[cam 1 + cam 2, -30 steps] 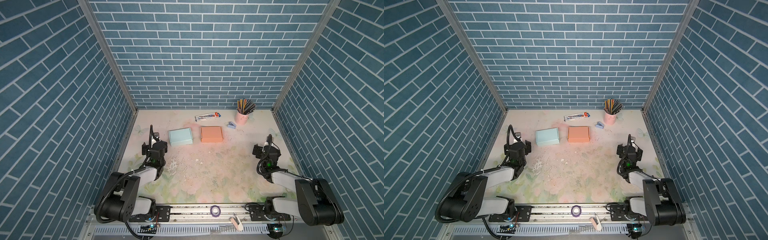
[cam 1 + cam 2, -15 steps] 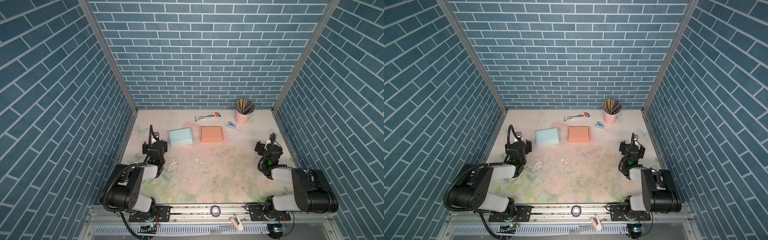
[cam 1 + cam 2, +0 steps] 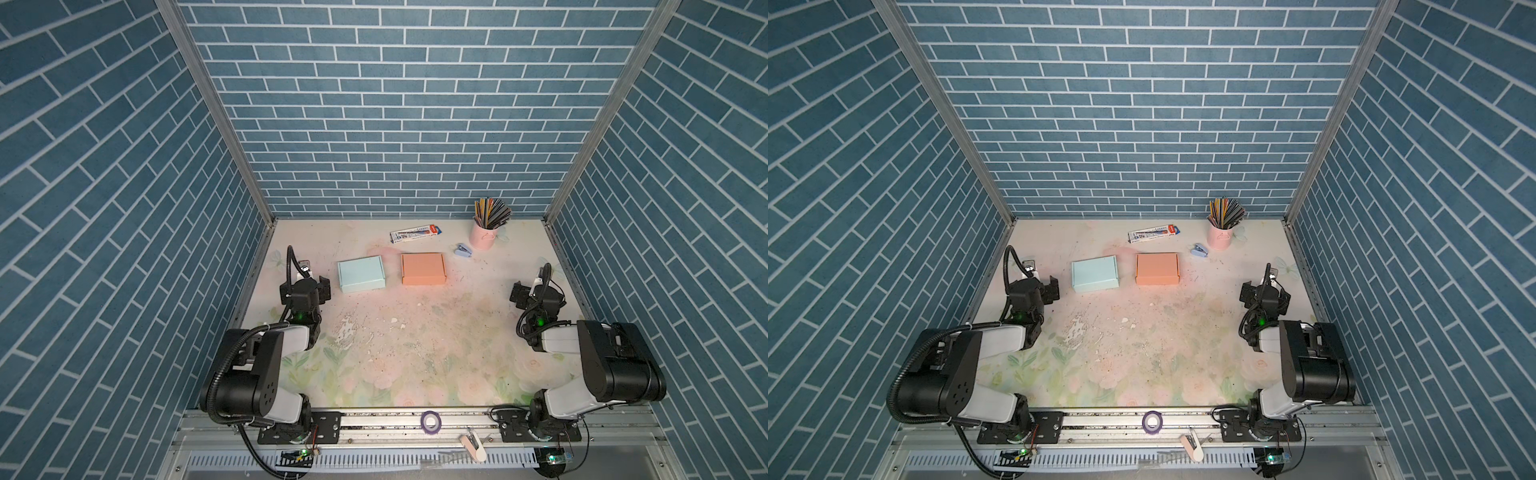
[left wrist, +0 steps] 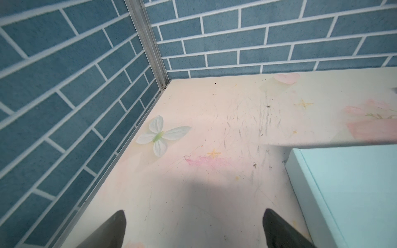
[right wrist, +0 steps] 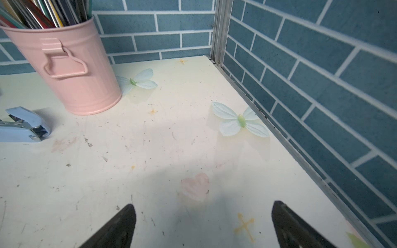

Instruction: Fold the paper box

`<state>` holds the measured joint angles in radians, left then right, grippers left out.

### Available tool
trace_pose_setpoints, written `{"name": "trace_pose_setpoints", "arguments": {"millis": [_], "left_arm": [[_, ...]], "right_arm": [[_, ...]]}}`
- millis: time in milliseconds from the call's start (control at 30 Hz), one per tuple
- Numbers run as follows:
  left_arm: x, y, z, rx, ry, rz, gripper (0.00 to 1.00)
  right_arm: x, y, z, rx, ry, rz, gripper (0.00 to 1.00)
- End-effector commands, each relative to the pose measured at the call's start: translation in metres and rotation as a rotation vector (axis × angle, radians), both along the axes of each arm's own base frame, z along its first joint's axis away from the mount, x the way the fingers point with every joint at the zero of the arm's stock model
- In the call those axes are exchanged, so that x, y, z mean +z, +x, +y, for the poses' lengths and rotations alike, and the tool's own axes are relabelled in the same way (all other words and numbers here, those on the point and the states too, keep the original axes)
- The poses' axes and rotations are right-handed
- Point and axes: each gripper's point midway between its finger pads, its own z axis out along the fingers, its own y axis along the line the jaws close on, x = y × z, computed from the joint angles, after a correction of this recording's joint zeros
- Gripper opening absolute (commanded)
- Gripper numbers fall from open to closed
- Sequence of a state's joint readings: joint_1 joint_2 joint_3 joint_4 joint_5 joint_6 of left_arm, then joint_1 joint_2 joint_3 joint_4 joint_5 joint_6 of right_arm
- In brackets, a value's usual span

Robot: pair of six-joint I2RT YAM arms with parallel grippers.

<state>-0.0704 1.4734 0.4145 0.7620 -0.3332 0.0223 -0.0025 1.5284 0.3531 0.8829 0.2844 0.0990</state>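
Basically a parking move: over the last second the left arm and right arm move their elbows inward and up the frame, away from the rail at the bottom of the frame. The claws barely shift and the boxes don't move at all.

The left claw is spread wide and empty, over bare tabletop near the left edge of the light blue paper box. The right claw is equally wide and empty, mid-right of the frame, well apart from the orange paper box.

Both boxes sit closed and flat, side by side, upper centre of the tabletop in both top views. My read: folding is done and the arms are homing, since no unfolded blank is in view.

Long axes both run left-right across the frame. Orange is square to the frame; blue is slightly rotated, right end nearer the back wall. Which side carries the lid flap, I can't tell.
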Motion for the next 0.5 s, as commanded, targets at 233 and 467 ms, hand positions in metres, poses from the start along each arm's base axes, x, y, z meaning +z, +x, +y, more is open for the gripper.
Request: {"name": "trace_pose_setpoints", "arguments": {"millis": [233, 467], "left_arm": [[-0.007, 0.001, -0.004, -0.043, -0.031, -0.015, 0.99], [-0.009, 0.003, -0.013, -0.098, -0.03, -0.013, 0.99]], "right_arm": [[0.008, 0.007, 0.0, 0.003, 0.007, -0.029, 0.99], [0.008, 0.007, 0.0, 0.003, 0.008, -0.028, 0.99]]}}
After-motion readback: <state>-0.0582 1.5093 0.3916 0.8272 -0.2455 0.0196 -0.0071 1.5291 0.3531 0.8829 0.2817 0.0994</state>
